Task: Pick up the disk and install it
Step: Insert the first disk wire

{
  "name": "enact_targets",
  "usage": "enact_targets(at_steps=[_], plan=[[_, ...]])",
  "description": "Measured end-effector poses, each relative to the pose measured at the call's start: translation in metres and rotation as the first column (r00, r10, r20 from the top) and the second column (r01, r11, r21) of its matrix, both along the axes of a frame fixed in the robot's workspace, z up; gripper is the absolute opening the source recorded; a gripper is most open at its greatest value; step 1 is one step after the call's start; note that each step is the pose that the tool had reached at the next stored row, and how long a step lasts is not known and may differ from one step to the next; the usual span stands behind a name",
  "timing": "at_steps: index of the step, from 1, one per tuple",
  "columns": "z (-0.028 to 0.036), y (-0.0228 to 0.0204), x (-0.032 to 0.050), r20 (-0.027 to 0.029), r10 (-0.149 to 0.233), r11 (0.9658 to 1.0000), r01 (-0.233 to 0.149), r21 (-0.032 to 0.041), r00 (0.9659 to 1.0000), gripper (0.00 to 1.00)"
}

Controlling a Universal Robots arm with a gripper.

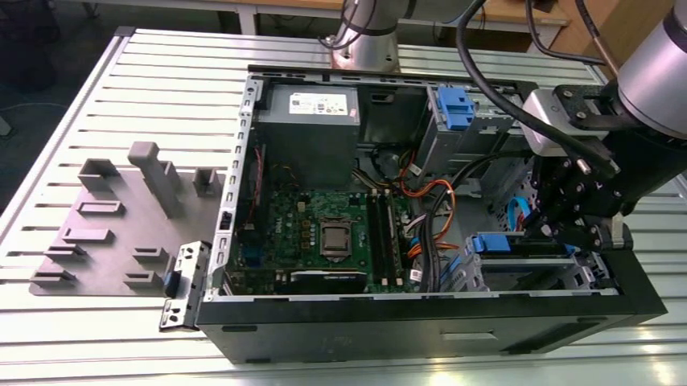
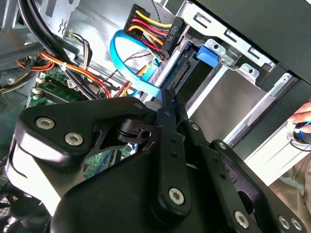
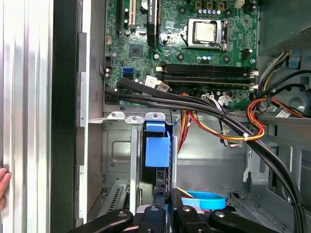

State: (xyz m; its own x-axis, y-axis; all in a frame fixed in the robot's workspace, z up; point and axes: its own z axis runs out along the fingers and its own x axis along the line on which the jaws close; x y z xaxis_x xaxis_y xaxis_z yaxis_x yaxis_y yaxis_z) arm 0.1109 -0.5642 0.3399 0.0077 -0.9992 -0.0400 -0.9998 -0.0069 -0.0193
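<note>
The tabletop (image 1: 96, 104) is ribbed, bright aluminium slats. Near its edge at the exterior view's left lies a flat grey fixture plate (image 1: 96, 241) carrying upright rectangular blocks and low U-shaped stops, all matt grey. Just beside the plate's corner, a perforated metal bracket (image 1: 185, 285) leans against the computer case (image 1: 429, 326).

The case is a black sheet-metal tower lying on its side with the side panel off. Inside, from the exterior view's left:
- a grey metal power supply (image 1: 311, 112) with a white sticker, at the far wall;
- a green motherboard (image 1: 322, 233) with a square silver processor socket and long black memory slots;
- bundled orange, yellow and black cables (image 1: 429, 197);
- a bare blue plastic latch (image 1: 455, 108) on the far drive bay.

The disk (image 1: 503, 244) sits in the perforated steel drive cage (image 1: 526, 269) at the case's near corner on the exterior view's right. In the first wrist view the disk (image 3: 157, 145) stands edge-on in its slot, with the blue bracket tab facing the motherboard.

The gripper (image 1: 569, 229), black with bolted linkages, reaches down into the case at the cage. In the second wrist view the gripper (image 2: 167, 104) has its jaws drawn narrow, close together, with the tips just beside the disk's connector edge; contact cannot be told. A flat blue data cable (image 2: 131, 68) loops beside it.

A person's hand (image 3: 2, 182) rests on the slats outside the case wall.
</note>
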Motion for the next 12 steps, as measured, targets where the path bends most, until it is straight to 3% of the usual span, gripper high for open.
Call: enact_targets(at_steps=[12], plan=[[-0.0037,0.0000,0.0000,0.0003,0.003,1.0000,-0.003,0.0000,1.0000,0.16]])
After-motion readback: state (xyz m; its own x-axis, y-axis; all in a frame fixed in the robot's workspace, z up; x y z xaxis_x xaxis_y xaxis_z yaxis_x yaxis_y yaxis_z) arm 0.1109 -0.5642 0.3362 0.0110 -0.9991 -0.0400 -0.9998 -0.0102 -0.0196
